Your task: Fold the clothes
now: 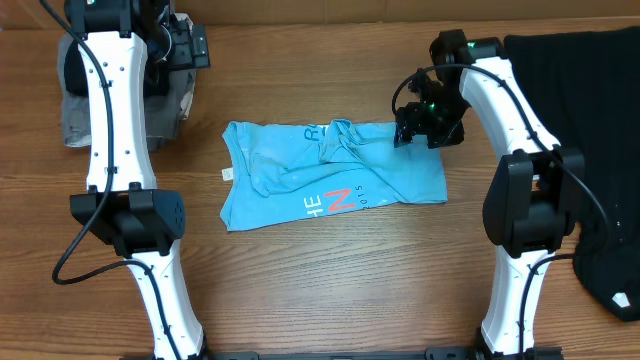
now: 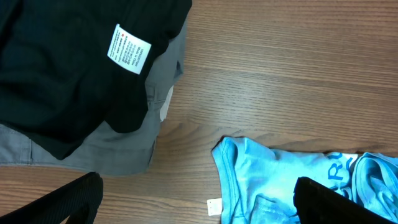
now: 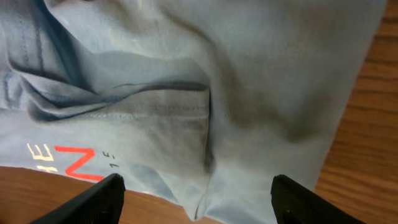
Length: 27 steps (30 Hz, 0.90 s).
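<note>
Two sets of jaws stand wide, we note: left gripper (image 2: pixel 200 205) far left beside a dark pile (image 2: pixel 62 74); right gripper (image 3: pixel 199 198) over the blue T-shirt (image 1: pixel 330 178), rumpled mid table (image 1: pixel 330 290); black garment (image 1: pixel 590 130) far right.

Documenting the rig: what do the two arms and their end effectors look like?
Left arm and right arm: white rounded link shells, bulky black joints, loose black cables along them. A green light glows at the right wrist. Left end effector and right end effector: black, two blunt fingers each.
</note>
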{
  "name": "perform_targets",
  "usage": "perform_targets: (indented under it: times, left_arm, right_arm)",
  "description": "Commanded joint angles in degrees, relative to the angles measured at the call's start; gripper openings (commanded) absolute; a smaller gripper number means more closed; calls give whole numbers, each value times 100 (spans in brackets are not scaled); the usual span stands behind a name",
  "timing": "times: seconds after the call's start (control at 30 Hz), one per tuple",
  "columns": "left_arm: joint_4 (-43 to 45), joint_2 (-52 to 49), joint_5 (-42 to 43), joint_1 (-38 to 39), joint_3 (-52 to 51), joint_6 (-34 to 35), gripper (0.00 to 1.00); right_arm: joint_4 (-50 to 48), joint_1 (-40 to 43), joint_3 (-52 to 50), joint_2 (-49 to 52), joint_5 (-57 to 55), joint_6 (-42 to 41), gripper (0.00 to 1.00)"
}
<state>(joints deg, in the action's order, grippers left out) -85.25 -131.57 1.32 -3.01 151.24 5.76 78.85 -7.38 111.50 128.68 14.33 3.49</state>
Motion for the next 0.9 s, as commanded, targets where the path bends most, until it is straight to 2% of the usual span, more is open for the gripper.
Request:
perform_targets:
  times: [0.0,0.2,0.4,0.53,0.73,0.87]
  left_arm:
    - [22,136,20,2,37,-63,100]
    - [-24,136,20,2,37,-66,100]
    - [-70,136,20,2,37,-63,100]
    - [-66,136,20,2,37,-63,100]
    - [-66,136,15,2,37,-66,100]
    - [-63,136,15,2,37,-66,100]
  right_arm:
    - [-315,13,-247,-55,122,131,79]
    - [-1108,7,-828,-52,304,116,78]
    - [-1394,0,-1034,-52,492,109,75]
    - [-1434,-20,-1029,-55,957,131,67]
    - [-1432,-299,-1029,-70,957,125,60]
    - [-1491,-490,-1012,-70,951,98,46]
